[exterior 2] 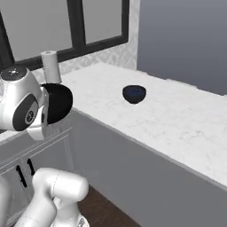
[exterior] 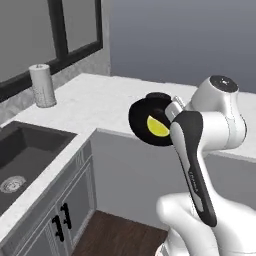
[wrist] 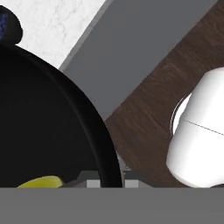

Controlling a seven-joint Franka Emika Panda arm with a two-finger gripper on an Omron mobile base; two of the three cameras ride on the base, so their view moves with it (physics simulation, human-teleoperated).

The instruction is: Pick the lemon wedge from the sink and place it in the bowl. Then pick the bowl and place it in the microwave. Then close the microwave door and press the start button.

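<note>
You will find no readable text, label, brand, number or sign here, neither on the bowl (exterior: 145, 120) nor on the paper towel roll (exterior: 43, 85) behind the sink (exterior: 30, 145).

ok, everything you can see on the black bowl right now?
The round, shallow, glossy black bowl is plain and unmarked. It is off the white marble counter, held in the air at the counter's front edge and tipped so its opening faces the left base camera. The small bright yellow lemon wedge lies inside against the lower wall. The claw is shut on the rim, one fingertip either side, as the hand view shows. From the right base view its dark underside shows beside the white arm.
</note>
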